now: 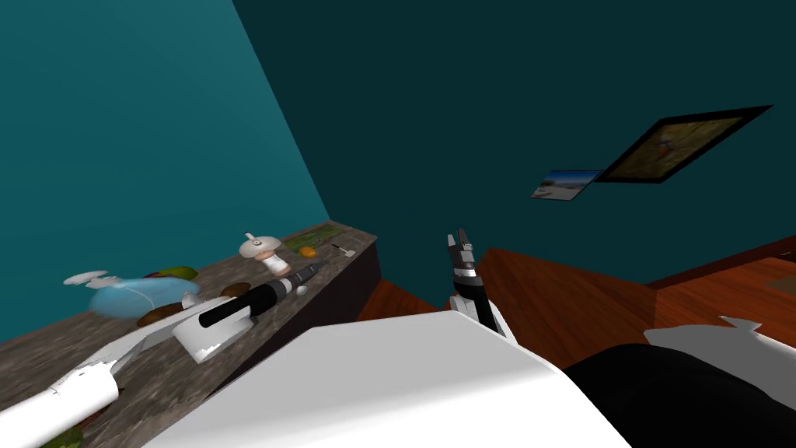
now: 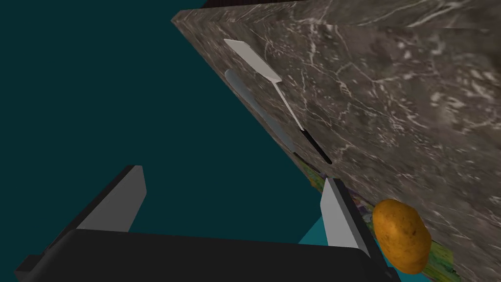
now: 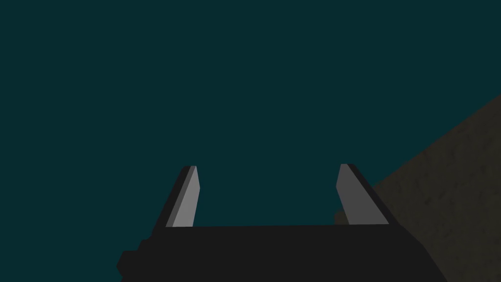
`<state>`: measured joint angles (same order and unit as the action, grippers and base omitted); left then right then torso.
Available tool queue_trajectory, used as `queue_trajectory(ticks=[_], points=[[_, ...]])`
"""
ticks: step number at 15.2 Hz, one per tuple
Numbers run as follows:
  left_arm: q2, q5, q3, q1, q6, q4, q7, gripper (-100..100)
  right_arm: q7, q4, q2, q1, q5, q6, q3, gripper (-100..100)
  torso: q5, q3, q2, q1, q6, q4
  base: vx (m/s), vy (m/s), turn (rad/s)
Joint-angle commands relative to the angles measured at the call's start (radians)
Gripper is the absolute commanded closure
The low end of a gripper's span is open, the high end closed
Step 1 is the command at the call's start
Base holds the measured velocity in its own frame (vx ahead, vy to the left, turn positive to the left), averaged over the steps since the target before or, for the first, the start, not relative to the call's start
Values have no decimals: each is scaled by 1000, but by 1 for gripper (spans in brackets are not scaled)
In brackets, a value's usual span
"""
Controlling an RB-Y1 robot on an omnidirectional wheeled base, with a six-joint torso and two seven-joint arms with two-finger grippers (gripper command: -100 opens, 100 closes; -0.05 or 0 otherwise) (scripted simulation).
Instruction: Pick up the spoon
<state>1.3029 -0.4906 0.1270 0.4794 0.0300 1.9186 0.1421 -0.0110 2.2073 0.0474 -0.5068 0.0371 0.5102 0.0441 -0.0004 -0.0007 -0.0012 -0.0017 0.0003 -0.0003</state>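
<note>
While left gripper (image 2: pixel 234 175) and right gripper (image 3: pixel 268 166) gape empty, the left may catch the spatula (image 2: pixel 252 58) beside the spoon (image 2: pixel 263 115).

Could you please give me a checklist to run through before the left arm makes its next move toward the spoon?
1. Left pincer open and empty: ok, its fingers stand apart with nothing between them.
2. Spoon identified: cannot tell; a white flat-bladed utensil and a grey slender piece lie side by side near the edge of the counter.
3. Pincer at the utensils: not ok, both lie ahead of the fingertips.
4. Clearance from the potato: cannot tell; it sits close beside one finger.
5. Right pincer out of the way: ok, open and off the counter.
</note>
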Motion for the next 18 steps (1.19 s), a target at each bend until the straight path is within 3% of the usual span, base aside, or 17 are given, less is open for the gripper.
queue_trajectory(ticks=[1,2,3,5,7,9,11,12,14,18], points=[[50,-40,5,12,50,-20,8,-100,0,0,0,0,0,0,0,0,0,0,0,0,0,0,15,-35,-119],[62,-40,5,12,54,-20,8,-100,0,0,0,0,0,0,0,0,0,0,0,0,0,0,17,-33,-96],[86,-69,12,20,84,-40,12,-100,0,0,0,0,0,0,0,0,0,0,0,-1,0,0,17,-34,-158],[99,-69,12,20,86,-40,12,-100,0,0,0,0,0,0,0,0,0,0,-1,-1,0,0,12,-21,-58],[156,-124,27,38,140,-78,22,-100,0,0,0,0,0,0,0,0,0,0,0,0,0,0,17,-30,-121],[164,-124,27,38,149,-78,22,-100,0,0,0,0,0,0,0,0,0,0,-1,-1,0,0,17,-33,-77],[218,-178,43,59,206,-115,31,-100,0,0,0,0,0,0,0,0,0,0,0,-1,0,0,21,-37,-108],[218,-178,43,59,211,-115,31,-100,0,0,0,0,0,0,0,0,0,0,-1,-1,0,0,31,-42,-120],[262,-227,59,82,266,-149,39,-100,0,0,0,0,0,0,0,0,0,-1,-1,-2,0,0,31,-46,-112],[298,-272,75,104,319,-179,47,-100,0,0,0,0,0,0,0,0,-1,-1,-1,-2,0,0,26,-44,-91]])
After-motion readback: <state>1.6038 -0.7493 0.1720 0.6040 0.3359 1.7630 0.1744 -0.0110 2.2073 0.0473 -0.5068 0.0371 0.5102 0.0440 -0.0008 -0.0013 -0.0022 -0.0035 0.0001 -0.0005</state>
